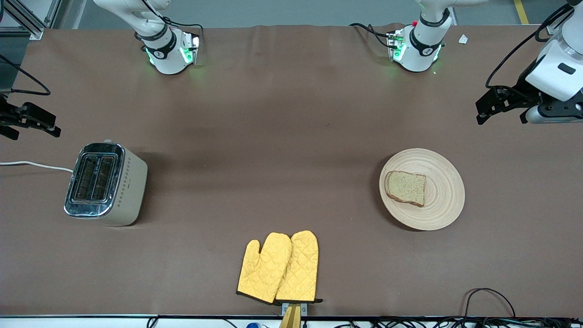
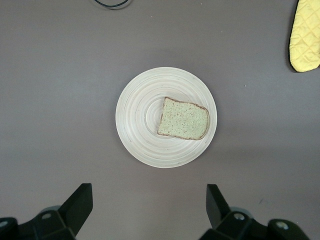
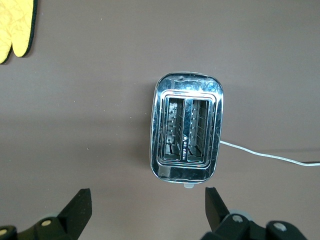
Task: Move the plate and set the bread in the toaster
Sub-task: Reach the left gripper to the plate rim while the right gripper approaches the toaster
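Note:
The tan plate (image 1: 444,182) lies toward the left arm's end of the table, with the bread (image 1: 405,187) flat on it. The cream toaster (image 1: 107,182) stands toward the right arm's end, both slots empty. My left gripper (image 1: 501,116) is open and empty, up over bare table at its end. Its wrist view shows the plate (image 2: 137,117) and bread (image 2: 183,119) ahead of the gripper (image 2: 149,200). My right gripper (image 1: 34,132) is open and empty, up at its end of the table. Its wrist view shows the toaster (image 3: 186,131) ahead of the gripper (image 3: 147,202).
A pair of yellow oven mitts (image 1: 278,268) lies near the table's front edge, midway between toaster and plate. The mitts also show in the left wrist view (image 2: 305,35) and the right wrist view (image 3: 17,27). The toaster's white cord (image 1: 36,165) runs off the table's end.

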Motion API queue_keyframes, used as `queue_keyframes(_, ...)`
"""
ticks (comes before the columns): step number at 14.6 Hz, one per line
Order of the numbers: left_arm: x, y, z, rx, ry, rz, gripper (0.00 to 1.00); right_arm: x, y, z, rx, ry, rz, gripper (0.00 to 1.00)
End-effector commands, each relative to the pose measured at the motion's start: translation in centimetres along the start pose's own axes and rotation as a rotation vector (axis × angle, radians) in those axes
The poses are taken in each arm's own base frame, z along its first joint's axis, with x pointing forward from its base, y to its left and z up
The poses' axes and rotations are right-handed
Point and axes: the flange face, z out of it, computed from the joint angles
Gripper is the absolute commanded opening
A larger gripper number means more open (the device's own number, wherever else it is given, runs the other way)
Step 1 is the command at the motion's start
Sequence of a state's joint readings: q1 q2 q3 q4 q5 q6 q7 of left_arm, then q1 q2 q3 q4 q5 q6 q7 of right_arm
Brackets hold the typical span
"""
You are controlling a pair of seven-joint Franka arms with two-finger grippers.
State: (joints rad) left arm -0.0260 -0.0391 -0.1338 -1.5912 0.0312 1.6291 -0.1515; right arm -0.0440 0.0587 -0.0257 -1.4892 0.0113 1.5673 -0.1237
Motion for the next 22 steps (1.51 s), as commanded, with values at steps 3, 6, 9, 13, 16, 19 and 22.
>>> queue_keyframes(3,0.5,0.3,-0.5,0.066,0.016,0.031,1.0,-0.5,0.3,-0.4,-0.005,0.006,-0.003,1.0)
queue_keyframes(6,0.8,0.1,0.1,0.051,-0.001,0.043,1.0,-0.5,0.5,-0.3,-0.005,0.009,0.0,1.0)
queue_keyframes(9,2.0,-0.7,4.2,-0.028,-0.129,0.013,1.0,-0.4,2.1,0.7,0.006,-0.007,0.027,1.0)
queue_keyframes(13,5.4,-9.0,14.2,-0.219,-0.291,-0.112,1.0,1.3,6.1,8.8,0.008,-0.058,0.081,1.0)
queue_keyframes(16,7.1,-17.0,22.9,-0.444,-0.303,-0.057,1.0,1.7,5.7,13.6,0.006,-0.053,0.076,1.0)
queue_keyframes(19,7.7,-22.3,31.9,-0.628,-0.303,0.005,1.0,1.9,5.7,13.9,0.008,-0.064,0.078,1.0)
queue_keyframes(22,7.6,-23.9,40.0,-0.752,-0.264,0.068,1.0,2.0,5.2,12.9,0.01,-0.045,0.079,1.0)
